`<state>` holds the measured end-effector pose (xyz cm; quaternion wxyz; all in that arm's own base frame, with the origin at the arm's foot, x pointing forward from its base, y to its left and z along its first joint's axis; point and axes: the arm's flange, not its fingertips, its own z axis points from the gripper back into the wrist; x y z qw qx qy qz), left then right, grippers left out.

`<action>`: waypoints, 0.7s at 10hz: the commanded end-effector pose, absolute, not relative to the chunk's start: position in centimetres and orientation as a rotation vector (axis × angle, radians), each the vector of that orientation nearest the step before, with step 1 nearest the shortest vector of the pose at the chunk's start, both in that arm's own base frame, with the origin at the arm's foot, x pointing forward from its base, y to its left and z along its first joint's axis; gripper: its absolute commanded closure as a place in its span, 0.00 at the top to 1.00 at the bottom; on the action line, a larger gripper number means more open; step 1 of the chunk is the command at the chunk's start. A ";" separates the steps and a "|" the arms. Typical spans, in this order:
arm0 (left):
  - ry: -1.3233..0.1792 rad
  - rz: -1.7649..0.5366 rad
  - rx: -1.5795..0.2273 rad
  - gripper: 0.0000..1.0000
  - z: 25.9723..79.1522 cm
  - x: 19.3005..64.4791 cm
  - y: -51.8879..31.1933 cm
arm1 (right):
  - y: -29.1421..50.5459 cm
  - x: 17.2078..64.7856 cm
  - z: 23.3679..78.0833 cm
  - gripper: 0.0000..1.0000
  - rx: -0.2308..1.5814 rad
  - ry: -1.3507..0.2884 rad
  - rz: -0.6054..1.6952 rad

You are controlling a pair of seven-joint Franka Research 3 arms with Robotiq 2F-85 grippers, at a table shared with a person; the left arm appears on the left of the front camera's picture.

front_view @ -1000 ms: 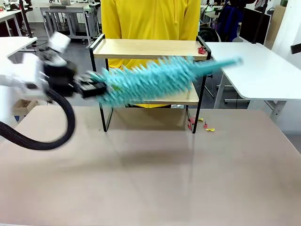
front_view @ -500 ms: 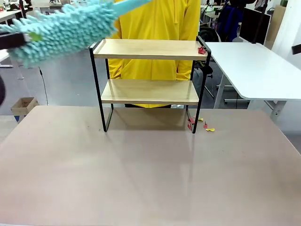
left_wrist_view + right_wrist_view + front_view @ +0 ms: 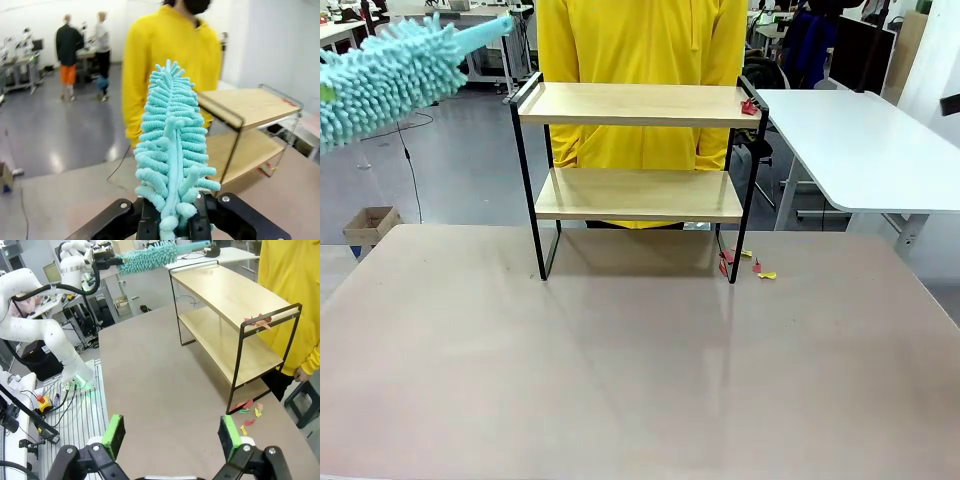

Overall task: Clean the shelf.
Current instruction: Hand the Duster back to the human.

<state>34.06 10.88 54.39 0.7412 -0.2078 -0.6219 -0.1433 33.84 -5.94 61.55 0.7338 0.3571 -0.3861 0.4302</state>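
In the front view the shelf [image 3: 638, 170] stands at the far edge of the brown table [image 3: 640, 370], its two light wood boards bare apart from a few red scraps [image 3: 749, 105] at the right end of the top board. More red and yellow scraps [image 3: 745, 262] lie on the table by its right front leg. A person in a yellow top [image 3: 640, 40] stands just behind it. The teal duster [image 3: 395, 75] is raised at upper left, well clear of the shelf. No writing can be read.

In the left wrist view the left gripper [image 3: 175, 222] is clamped on the base of the duster [image 3: 172, 145], whose fluffy head rises straight up the middle. The shelf [image 3: 250, 125] sits to the right, the person behind it.

In the right wrist view the right gripper [image 3: 171, 432] hangs over the table with its green pads [image 3: 115, 436] spread wide and nothing between them. The shelf [image 3: 230, 315] stands ahead, scraps on its top board and beside its near leg. The left arm holds the duster [image 3: 147, 257] high, beyond the shelf's far end.
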 end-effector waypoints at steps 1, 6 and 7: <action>-1.312 -0.199 -0.395 0.17 51.3 35.0 8.8 | -6.0 33.9 61.7 1.00 0.788 -0.870 0.966; -1.268 -0.089 -0.251 0.17 44.3 33.2 4.2 | -6.0 33.9 61.7 1.00 0.788 -0.870 0.966; -1.196 -0.098 -0.305 0.17 46.6 37.9 6.3 | -6.0 33.9 61.7 1.00 0.788 -0.870 0.966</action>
